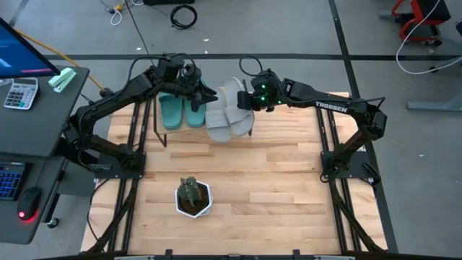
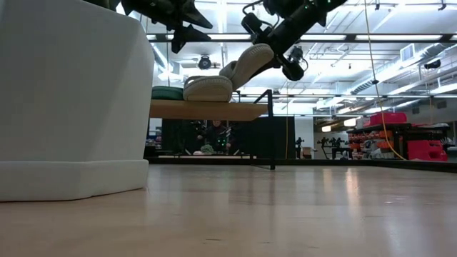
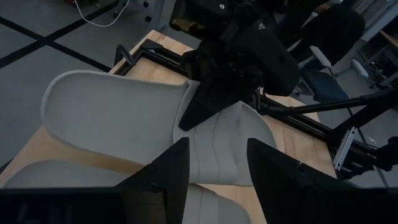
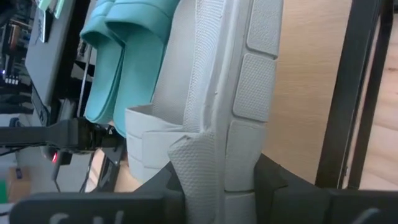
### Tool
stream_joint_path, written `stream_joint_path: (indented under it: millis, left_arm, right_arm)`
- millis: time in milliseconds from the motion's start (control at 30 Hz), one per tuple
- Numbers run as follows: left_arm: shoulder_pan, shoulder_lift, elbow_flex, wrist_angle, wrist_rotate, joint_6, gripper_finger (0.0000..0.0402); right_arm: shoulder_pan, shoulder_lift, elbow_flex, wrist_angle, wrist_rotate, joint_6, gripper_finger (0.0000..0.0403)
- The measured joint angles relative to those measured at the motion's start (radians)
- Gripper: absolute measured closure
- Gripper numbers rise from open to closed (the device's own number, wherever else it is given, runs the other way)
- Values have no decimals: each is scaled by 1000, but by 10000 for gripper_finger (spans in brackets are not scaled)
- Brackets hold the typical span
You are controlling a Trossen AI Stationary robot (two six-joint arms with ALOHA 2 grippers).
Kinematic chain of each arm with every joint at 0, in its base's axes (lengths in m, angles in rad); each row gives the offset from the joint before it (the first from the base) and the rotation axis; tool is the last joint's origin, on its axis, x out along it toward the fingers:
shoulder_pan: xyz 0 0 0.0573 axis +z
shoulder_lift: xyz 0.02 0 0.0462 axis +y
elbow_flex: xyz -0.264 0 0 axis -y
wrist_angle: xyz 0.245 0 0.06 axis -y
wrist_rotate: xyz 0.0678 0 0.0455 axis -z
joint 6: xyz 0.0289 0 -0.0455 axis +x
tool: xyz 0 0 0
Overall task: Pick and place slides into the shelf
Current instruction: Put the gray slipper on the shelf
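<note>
Two arms reach over the shelf (image 2: 207,110), right gripper (image 1: 252,100) gripping a tilted grey slide (image 2: 250,63).

Teal slides (image 1: 180,111): two
Grey slides (image 1: 229,114): two
Shelf (image 2: 207,110): one
Potted plant (image 1: 193,197): one
Robot arms (image 1: 108,108): two

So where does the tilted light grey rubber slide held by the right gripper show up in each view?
High view: tilted light grey rubber slide at top centre, under the right gripper.
Low view: upper centre, leaning on the flat grey slide on the wooden shelf.
Left wrist view: centre, ribbed strap.
Right wrist view: centre, sole showing.
Shared landmark: the teal slides, beside the grey ones.
</note>
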Motion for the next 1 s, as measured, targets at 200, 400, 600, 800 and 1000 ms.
stream_joint_path:
  millis: [200,400,600,800,1000]
  left_arm:
    - [0,0,0,1,0,-3,237]
    - [0,0,0,5,0,-4,237]
    - [0,0,0,8,0,-9,237]
    - [0,0,0,9,0,-10,239]
    - [0,0,0,9,0,-11,239]
  right_arm:
    - [-15,0,0,-4,-12,-2,311]
    - [-18,0,0,-9,-17,-10,281]
    - [-15,2,0,-14,-17,-28,249]
    - [-7,2,0,-12,-1,-53,245]
    - [-3,2,0,-9,17,-84,228]
